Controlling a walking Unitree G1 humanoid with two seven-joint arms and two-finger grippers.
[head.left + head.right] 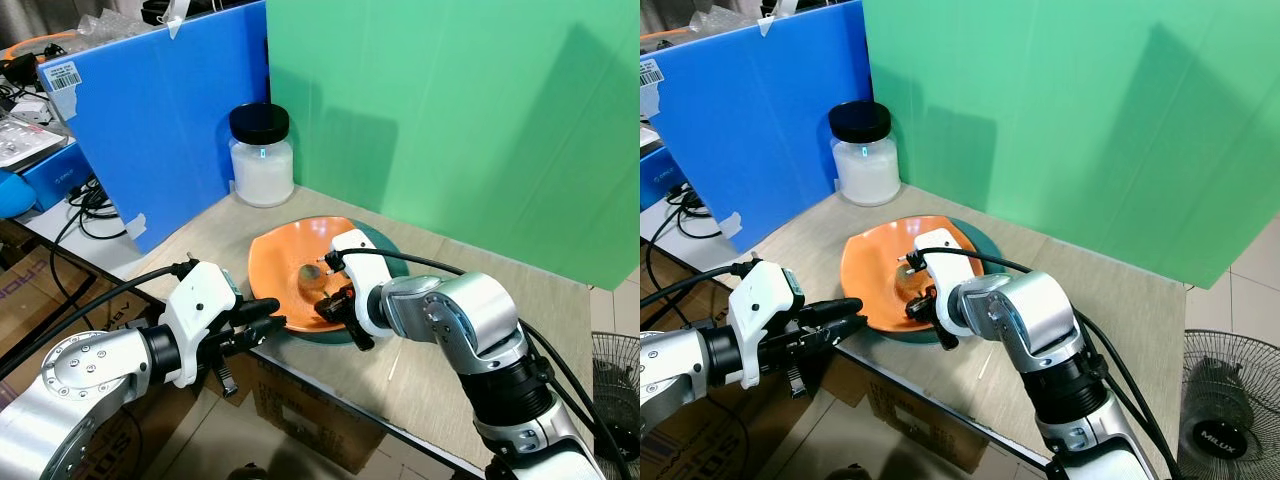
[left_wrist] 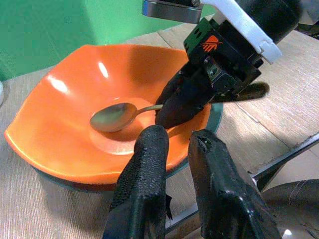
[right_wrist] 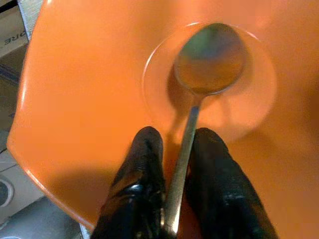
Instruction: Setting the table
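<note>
At the frame's centre, the right gripper (image 3: 172, 174) pinches the handle of a spoon (image 3: 208, 57) whose head lies in the orange bowl (image 1: 275, 262). At lower left, the left gripper (image 2: 179, 164) hovers at the bowl's rim, fingers slightly apart

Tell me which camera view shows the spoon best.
The right wrist view: the spoon fills the frame, its bowl lying in the orange bowl and its handle between the right gripper fingers. The left wrist view shows it from the side. In the eye views the right gripper mostly hides it.
</note>
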